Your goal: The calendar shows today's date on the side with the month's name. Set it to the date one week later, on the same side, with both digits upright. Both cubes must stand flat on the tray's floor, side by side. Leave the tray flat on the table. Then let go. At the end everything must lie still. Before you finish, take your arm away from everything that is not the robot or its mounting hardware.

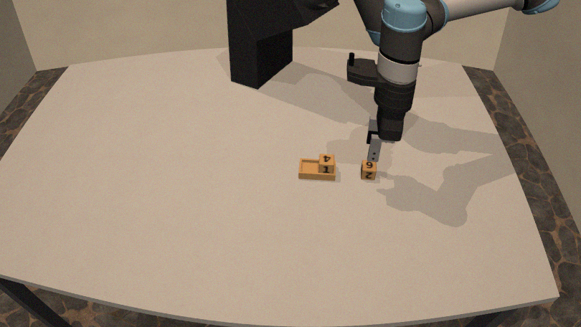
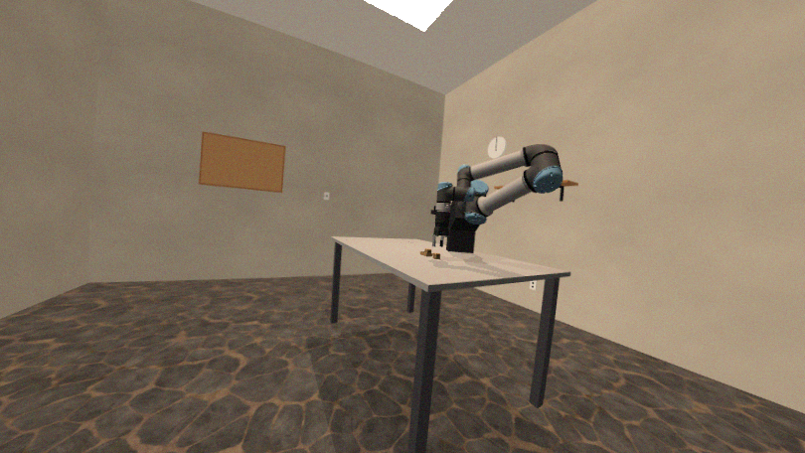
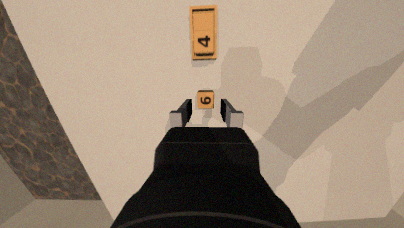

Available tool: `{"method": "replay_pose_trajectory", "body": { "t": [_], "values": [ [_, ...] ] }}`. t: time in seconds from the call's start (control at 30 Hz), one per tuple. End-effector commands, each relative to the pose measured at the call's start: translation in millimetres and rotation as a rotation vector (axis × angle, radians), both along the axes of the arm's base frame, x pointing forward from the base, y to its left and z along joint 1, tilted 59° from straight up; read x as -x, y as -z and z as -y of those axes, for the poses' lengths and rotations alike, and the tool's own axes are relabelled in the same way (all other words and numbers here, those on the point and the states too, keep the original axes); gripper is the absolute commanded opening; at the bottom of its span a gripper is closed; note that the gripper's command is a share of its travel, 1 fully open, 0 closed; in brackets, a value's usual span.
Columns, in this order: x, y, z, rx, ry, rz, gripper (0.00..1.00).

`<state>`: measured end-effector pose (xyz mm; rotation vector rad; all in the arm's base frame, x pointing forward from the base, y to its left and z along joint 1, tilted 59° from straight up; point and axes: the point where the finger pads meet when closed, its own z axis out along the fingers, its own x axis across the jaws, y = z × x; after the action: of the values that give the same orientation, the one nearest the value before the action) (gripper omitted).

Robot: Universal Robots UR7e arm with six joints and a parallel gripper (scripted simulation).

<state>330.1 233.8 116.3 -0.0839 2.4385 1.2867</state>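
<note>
An orange tray point(image 1: 317, 169) lies flat on the table and holds one cube point(image 1: 326, 163) at its right end, with 4 on top and 1 on the near side. A second cube point(image 1: 368, 170) stands on the table to the right of the tray, with 6 on top and 2 on the near side. My gripper point(image 1: 374, 154) hangs open a little above this loose cube, empty. In the wrist view the cube with 6 point(image 3: 205, 99) shows between the two open fingers, and the tray point(image 3: 204, 28) lies beyond it.
The arm's black base block point(image 1: 260, 40) stands at the back of the table. In the exterior view the table point(image 2: 444, 261) stands near a wall with the arm point(image 2: 495, 185) over it.
</note>
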Motion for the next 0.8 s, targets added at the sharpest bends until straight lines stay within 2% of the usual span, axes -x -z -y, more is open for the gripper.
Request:
{"method": "replay_pose_trajectory", "body": {
  "t": [0.0, 0.77],
  "values": [
    [-2.3, 5.2, -7.8, -0.001, 0.002, 0.000, 0.87],
    [-7.6, 15.1, -22.9, 0.000, 0.002, -0.001, 0.87]
  ]
}}
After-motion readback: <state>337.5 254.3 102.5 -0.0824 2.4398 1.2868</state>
